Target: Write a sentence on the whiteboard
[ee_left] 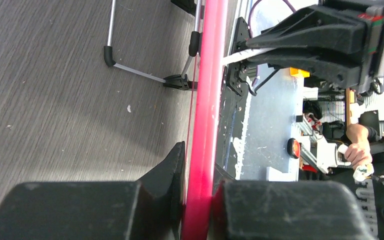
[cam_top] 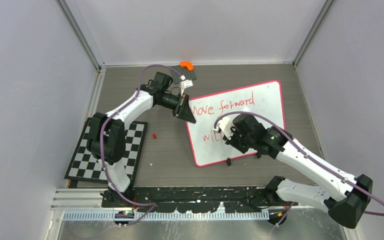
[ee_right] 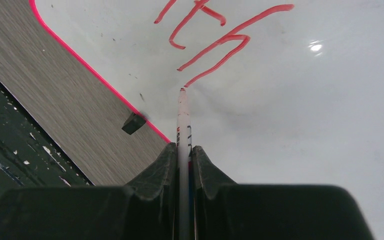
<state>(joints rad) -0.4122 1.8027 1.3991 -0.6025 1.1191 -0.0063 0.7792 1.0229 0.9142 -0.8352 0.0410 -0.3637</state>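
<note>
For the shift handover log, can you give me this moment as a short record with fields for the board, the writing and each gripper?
board: the whiteboard, pink-rimmed, right of centre
writing: the sentence in red; "Move forward" complete, second line begun with "with", partly hidden by the right arm
left gripper: shut on the whiteboard's rim
right gripper: shut on the marker, tip at the board by the last stroke
also there: checkerboard mat at left

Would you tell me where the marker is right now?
In the right wrist view, the marker is clamped in the right gripper, its tip on the whiteboard at the last stroke of the sentence.
</note>
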